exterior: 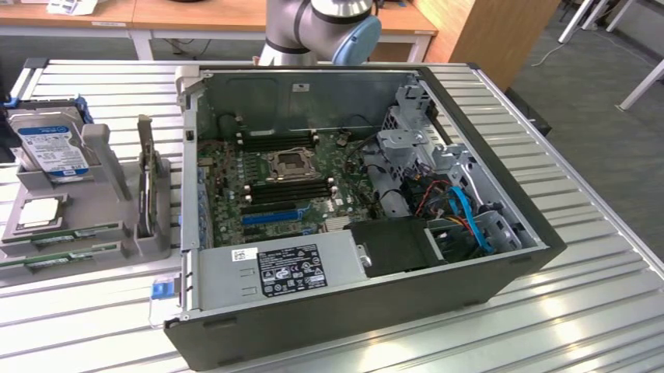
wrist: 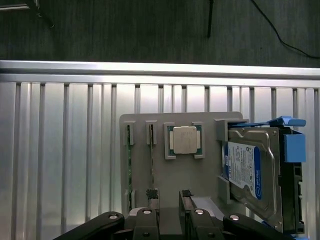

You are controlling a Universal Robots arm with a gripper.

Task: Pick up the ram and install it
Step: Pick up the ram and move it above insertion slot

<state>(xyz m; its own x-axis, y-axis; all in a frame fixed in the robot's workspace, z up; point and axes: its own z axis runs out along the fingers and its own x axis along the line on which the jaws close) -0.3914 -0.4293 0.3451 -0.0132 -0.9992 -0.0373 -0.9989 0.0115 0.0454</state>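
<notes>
Jaws partly open, nothing held. Gripper [wrist: 168, 196] hangs over the grey fixture tray [wrist: 210, 170], which sits on the slatted bench [wrist: 60, 150]. The ram [wrist: 151, 155] stands on edge in a tray slot, just beside the CPU chip [wrist: 184, 139]. A second stick [wrist: 128, 165] stands in the next slot over, parallel to it. One fingertip [wrist: 150, 196] is right at the end of the ram; can't tell if it touches. Blue-labelled hard drive [wrist: 247, 167] stands upright at the tray's other end, past the CPU chip. In the exterior view the tray is on the exterior view's left of the open PC case [exterior: 498, 287]. On the motherboard [exterior: 233, 175], the black memory slots [exterior: 275, 141] flank the CPU socket [exterior: 285, 165]. The arm [exterior: 311, 27] rises behind the case.
</notes>
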